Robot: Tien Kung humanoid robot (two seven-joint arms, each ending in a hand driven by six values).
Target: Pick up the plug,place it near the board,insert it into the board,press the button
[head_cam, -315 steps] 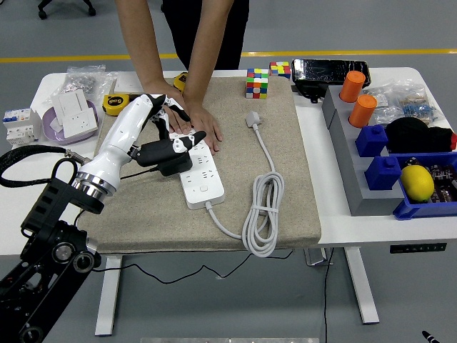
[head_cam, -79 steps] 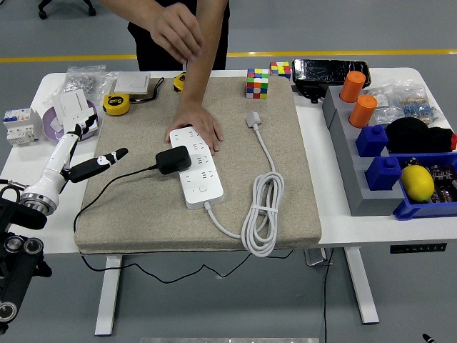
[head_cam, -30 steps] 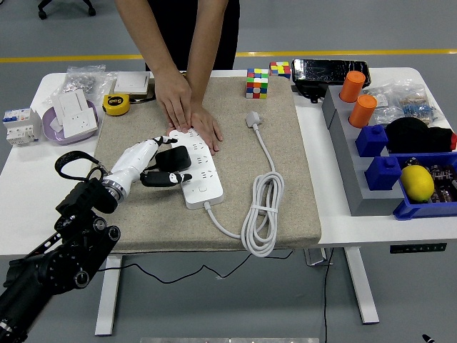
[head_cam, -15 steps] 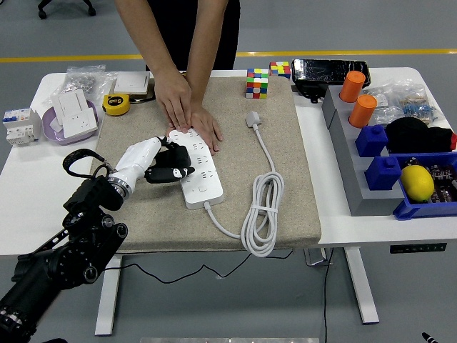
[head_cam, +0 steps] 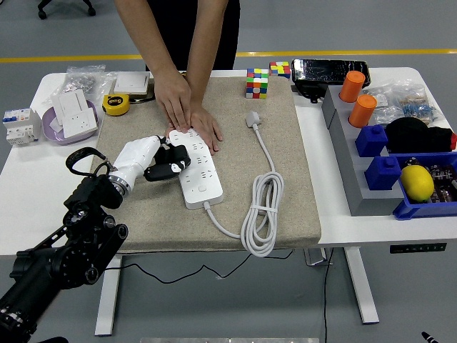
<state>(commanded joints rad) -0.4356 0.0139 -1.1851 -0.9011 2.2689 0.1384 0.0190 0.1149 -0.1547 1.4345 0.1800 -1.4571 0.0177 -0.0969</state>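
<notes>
The robot's left hand [head_cam: 158, 158] reaches in over the beige felt mat [head_cam: 143, 214] on the white table [head_cam: 335, 214], its fingers [head_cam: 170, 169] curled around the black boxy plug adapter [head_cam: 173, 157]. That adapter sits at the left edge of the white rectangular power strip [head_cam: 197, 168], directly ahead of the fingers; whether its pins are already seated in a socket cannot be told from this angle. Just beyond the fingers, a person's two hands [head_cam: 187, 114] press flat on the far end of the strip, bracing it. The right hand is out of sight.

The step in hand looks like the insertion. To do it well, the adapter should be kept square to the strip's face, with the pins lined up over one socket before any downward push; a tilted adapter is likely to jam or skid across the smooth plastic. The push should go straight down, not sideways, since the strip is steadied only at its far end. The strip's own white cable and plug [head_cam: 254, 120] lie well to the right of the fingers and are not in the way. The button is best left until the adapter sits flush.
</notes>
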